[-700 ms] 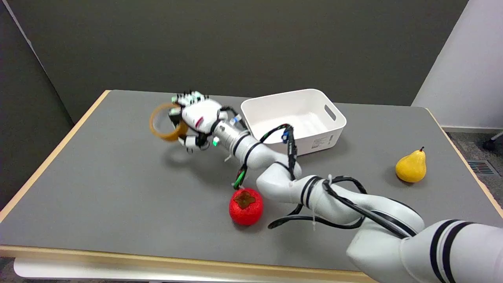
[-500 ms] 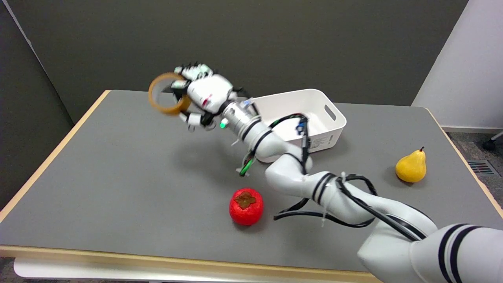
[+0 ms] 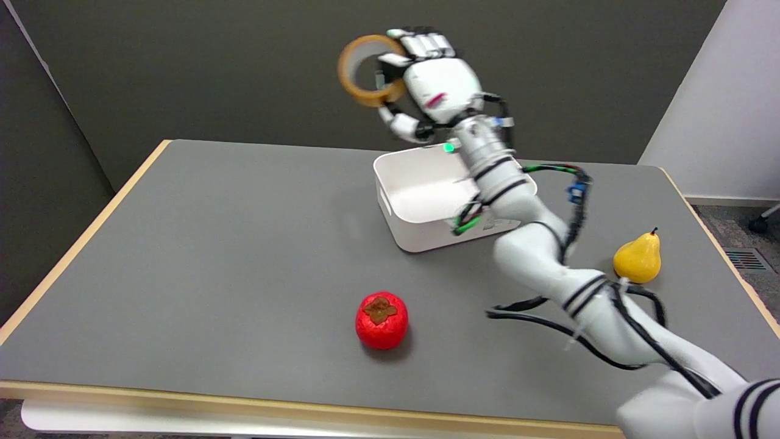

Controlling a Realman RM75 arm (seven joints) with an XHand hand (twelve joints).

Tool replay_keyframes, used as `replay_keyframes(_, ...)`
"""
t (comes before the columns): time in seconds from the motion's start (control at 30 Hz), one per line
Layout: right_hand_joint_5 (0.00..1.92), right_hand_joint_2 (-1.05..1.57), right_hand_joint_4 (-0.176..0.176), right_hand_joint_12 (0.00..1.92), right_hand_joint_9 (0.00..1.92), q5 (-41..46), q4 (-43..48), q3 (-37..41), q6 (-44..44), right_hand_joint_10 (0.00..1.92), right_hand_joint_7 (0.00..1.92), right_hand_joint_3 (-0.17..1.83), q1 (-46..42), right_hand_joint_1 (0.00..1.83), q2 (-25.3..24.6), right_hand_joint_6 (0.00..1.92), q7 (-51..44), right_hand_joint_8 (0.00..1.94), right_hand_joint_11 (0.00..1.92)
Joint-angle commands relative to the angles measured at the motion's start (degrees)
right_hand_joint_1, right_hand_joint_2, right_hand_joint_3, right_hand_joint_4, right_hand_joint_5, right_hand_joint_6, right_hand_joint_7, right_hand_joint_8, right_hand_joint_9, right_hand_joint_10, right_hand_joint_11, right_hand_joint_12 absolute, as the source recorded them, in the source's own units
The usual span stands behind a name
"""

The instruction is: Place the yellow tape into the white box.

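My hand (image 3: 436, 85) grips the tape (image 3: 367, 70), fingers curled through its ring, high above the table's far edge and the box (image 3: 420, 201). Pickup looks done; lowering it in and letting go remain.

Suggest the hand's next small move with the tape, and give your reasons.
Probably lower the right hand and bring it slightly toward the camera, until the tape hangs over the open box. The hand holds the tape high in the air, seemingly beyond the box's far left rim, so letting go now might miss. The box looks empty.
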Motion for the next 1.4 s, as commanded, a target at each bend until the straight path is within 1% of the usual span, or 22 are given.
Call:
replay_keyframes(0.03,0.65,1.08,0.113,1.00,0.09,24.15,3.80,11.23,-0.42,0.54,0.23,0.46,-15.32,0.87,18.80,1.58,-19.85,0.31,0.00)
replay_keyframes(0.13,0.66,1.07,0.121,1.05,0.11,24.15,3.15,12.02,-0.51,0.57,0.26,0.47,-17.15,0.88,19.23,1.57,-21.30,0.34,0.00)
replay_keyframes(0.27,0.67,1.06,0.123,1.06,0.13,24.15,3.06,14.41,-0.45,0.59,0.28,0.48,-20.21,0.88,19.31,1.56,-22.03,0.35,0.00)
replay_keyframes(0.43,0.68,1.06,0.124,1.08,0.14,24.15,4.94,15.16,1.29,0.60,0.29,0.49,-23.70,0.89,19.08,1.55,-22.03,0.36,0.02)
replay_keyframes(0.5,0.68,1.06,0.125,1.09,0.15,24.07,6.38,14.86,2.18,0.61,0.30,0.49,-24.91,0.89,18.91,1.55,-22.03,0.37,0.02)
replay_keyframes(0.63,0.69,1.04,0.142,1.10,0.16,23.27,10.54,13.66,3.63,0.62,0.32,0.51,-27.47,0.88,18.83,1.55,-22.03,0.38,0.02)
replay_keyframes(0.77,0.69,1.04,0.147,1.10,0.17,21.63,13.23,11.61,4.09,0.62,0.33,0.51,-28.51,0.88,19.54,1.54,-22.03,0.38,0.03)
replay_keyframes(0.83,0.69,1.04,0.162,1.10,0.17,21.51,14.07,10.94,4.35,0.62,0.33,0.51,-28.92,0.88,19.63,1.54,-21.80,0.39,0.03)
replay_keyframes(0.9,0.68,1.04,0.168,1.10,0.17,21.51,14.78,10.71,4.36,0.63,0.33,0.50,-29.41,0.87,19.63,1.54,-21.63,0.39,0.03)
replay_keyframes(1.03,0.63,1.12,0.176,1.09,0.16,21.99,15.89,10.68,4.36,0.62,0.29,0.39,-31.09,0.83,19.42,1.58,-21.55,0.38,0.02)
replay_keyframes(1.07,0.59,1.12,0.168,1.09,0.15,21.99,16.00,10.68,4.36,0.61,0.27,0.41,-31.30,0.80,19.32,1.51,-21.55,0.36,0.01)
replay_keyframes(1.1,0.41,0.88,0.113,1.05,0.10,22.13,16.08,10.68,4.36,0.58,0.20,0.74,-31.54,0.71,19.31,1.02,-21.55,0.32,0.01)
replay_keyframes(1.13,0.26,0.69,0.068,1.02,0.06,22.65,16.15,10.49,4.42,0.55,0.14,1.01,-31.69,0.63,19.25,0.61,-21.55,0.28,0.00)
replay_keyframes(1.17,0.21,0.69,0.064,1.01,0.04,23.07,16.17,10.37,4.65,0.53,0.12,0.96,-31.79,0.62,19.23,0.49,-21.55,0.25,0.00)
replay_keyframes(1.2,0.17,0.69,0.061,1.00,0.03,23.92,16.23,10.09,5.02,0.51,0.09,0.92,-31.87,0.61,19.23,0.39,-21.55,0.23,0.00)
replay_keyframes(1.27,0.05,0.61,0.060,0.94,0.00,25.24,16.40,9.35,5.79,0.34,0.02,0.96,-31.96,0.56,19.23,0.35,-21.55,0.14,0.00)
replay_keyframes(1.33,0.06,0.65,0.060,0.91,0.00,25.66,16.71,8.47,6.34,0.29,0.00,0.88,-31.96,0.57,19.23,0.30,-21.55,0.14,0.00)
replay_keyframes(1.4,0.03,0.63,0.060,0.84,0.00,26.25,17.25,7.70,6.95,0.22,0.00,0.97,-31.96,0.60,19.23,0.30,-21.55,0.09,0.00)
